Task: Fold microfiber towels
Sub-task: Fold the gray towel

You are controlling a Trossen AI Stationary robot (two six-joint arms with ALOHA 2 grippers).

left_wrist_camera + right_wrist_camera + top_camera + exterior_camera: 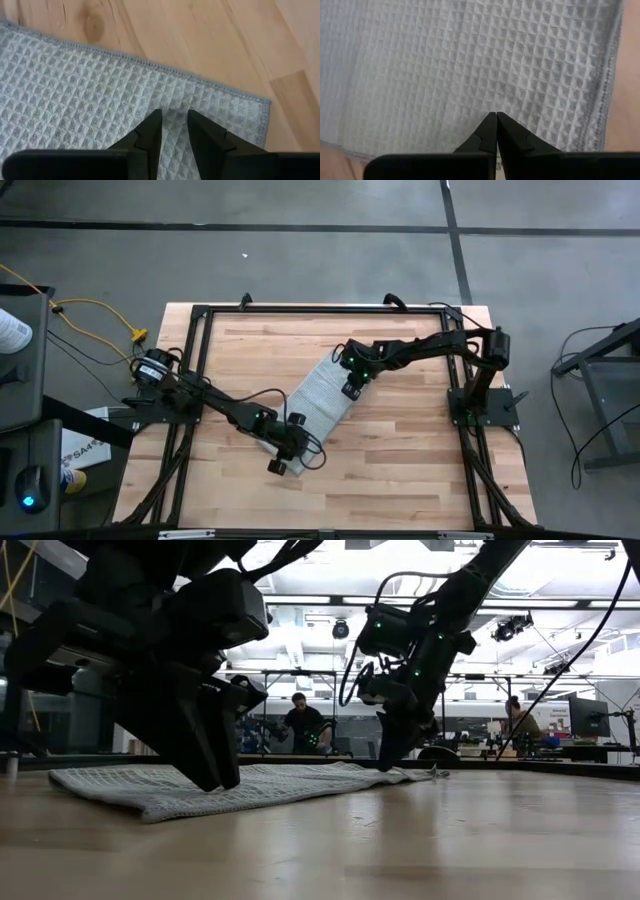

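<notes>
The light grey waffle-textured towel [318,398] lies flat on the wooden table as a long strip, slanting from far right to near left. My left gripper [174,116] stands over the strip's near end, close to a hemmed corner [260,102]. Its fingers point down with a narrow gap between them. It also shows in the high view [283,452] and the low view [213,780]. My right gripper [496,116] is shut, its tips down on the strip's far part, as the high view [352,387] and low view [385,758] also show. My left gripper comes from above, and both fingertips [156,117] stand on the towel's near end a little in from the hemmed edge [165,67]. Cloth shows flat in the gap between them; I cannot tell whether any is gathered. My right gripper presses its shut fingertips [492,120] down on the towel's top surface near the far end, coming from above. No cloth shows between the fingers, and the towel stays flat on the table.
A black frame [300,310] runs round the tabletop's far and side edges. Bare wood [400,460] lies to the near right of the towel. People sit in the room beyond the table [300,720].
</notes>
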